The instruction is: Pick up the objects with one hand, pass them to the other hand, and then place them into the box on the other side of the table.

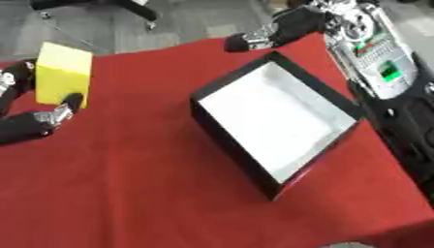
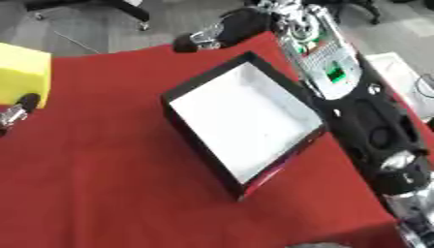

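**Yellow block gripped on the left, hand-over not yet made**

Red cloth (image 1: pixel 144 193) fills the near part of your table, bare in front of you. Your left hand (image 1: pixel 38 118) sits at the left edge with its fingers and thumb curled round the yellow block (image 1: pixel 61 72); the block stands upright in that grip, above the thumb, and it is lifted clear of the cloth. Going out from that hand to its right, across bare cloth, you reach the black box (image 1: pixel 233 140) with its white floor, lying askew and holding nothing. Beyond the box's far corner is your right hand (image 1: pixel 263 36), its dark fingers stretched out and relaxed, holding nothing, well apart from the block.

By my reading you are at the pick-up step, with the pass next. That calls for bringing both hands together over the cloth between them, leaving a free face of the block for your right hand to close on before the left lets go.
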